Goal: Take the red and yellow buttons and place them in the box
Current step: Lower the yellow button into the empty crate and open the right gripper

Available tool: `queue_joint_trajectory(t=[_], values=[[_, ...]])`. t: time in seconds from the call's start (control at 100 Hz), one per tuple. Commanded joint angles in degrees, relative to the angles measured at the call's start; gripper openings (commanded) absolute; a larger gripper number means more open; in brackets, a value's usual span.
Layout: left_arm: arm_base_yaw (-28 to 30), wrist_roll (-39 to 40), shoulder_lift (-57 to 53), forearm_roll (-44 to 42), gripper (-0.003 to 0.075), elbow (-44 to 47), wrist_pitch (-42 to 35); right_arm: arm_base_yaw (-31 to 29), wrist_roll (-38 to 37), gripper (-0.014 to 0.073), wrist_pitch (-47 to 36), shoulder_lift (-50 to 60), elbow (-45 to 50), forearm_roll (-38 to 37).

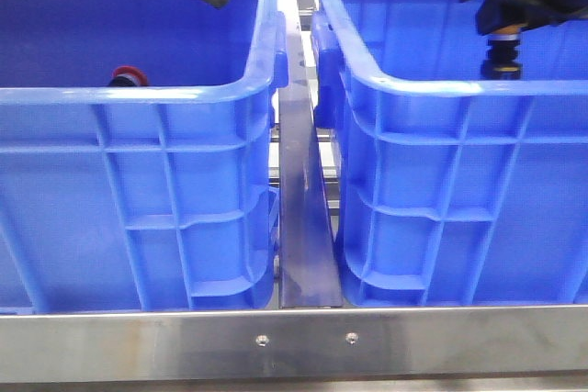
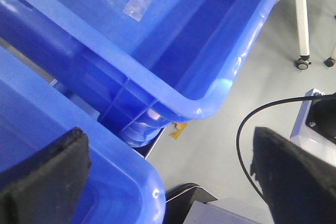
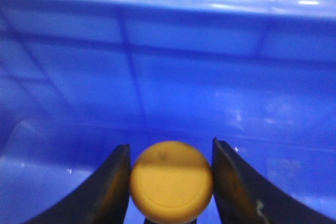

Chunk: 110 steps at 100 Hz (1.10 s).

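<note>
Your right pincer (image 3: 170, 182) is clamped on the yellow button (image 3: 171, 180) inside the right blue crate (image 1: 459, 181), your left pincer (image 2: 168, 182) hangs wide apart over the left crate (image 1: 138, 190), where the red button (image 1: 129, 75) lies.

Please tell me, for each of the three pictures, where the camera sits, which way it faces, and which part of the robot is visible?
Front: low before two crates, facing forward; both arms show at top.
Left wrist: on the left arm, looking down past crate rims to the floor; left end effector open.
Right wrist: inside the right crate; right end effector grips the yellow button.
Shared: yellow button, also in front view.
</note>
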<state>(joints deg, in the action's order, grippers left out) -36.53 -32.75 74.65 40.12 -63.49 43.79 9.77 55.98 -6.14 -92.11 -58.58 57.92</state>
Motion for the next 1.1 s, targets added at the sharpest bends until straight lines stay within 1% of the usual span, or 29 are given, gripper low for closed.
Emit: queue_joint_trajectory(t=[0.0,0.35,0.73,0.78,0.95,1.09], values=[[0.00,-0.08,-1.66,2.74,0.0587,-1.56,-1.78,0.00,-0.44,0.0268,-2.66,0.47,-3.83,-0.21],[0.00,-0.08,-1.66,2.74,0.0587,-1.56,-1.78,0.00,-0.58,0.0268,-1.11,-6.72,-8.60,0.62],[0.00,-0.08,-1.66,2.74,0.0587,-1.56,-1.78,0.00,-0.58,0.0272,-0.31,-7.20,-8.60,1.49],[0.00,-0.08,-1.66,2.74,0.0587,-1.56,-1.78,0.00,-0.58,0.0286,0.07,-7.20,-8.60,1.49],[0.00,-0.08,-1.66,2.74,0.0587,-1.56,-1.78,0.00,-0.58,0.0380,0.38,-7.20,-8.60,1.49],[0.00,-0.08,-1.66,2.74,0.0587,-1.56,-1.78,-0.06,-0.58,0.0386,0.38,-7.20,-8.60,1.49]])
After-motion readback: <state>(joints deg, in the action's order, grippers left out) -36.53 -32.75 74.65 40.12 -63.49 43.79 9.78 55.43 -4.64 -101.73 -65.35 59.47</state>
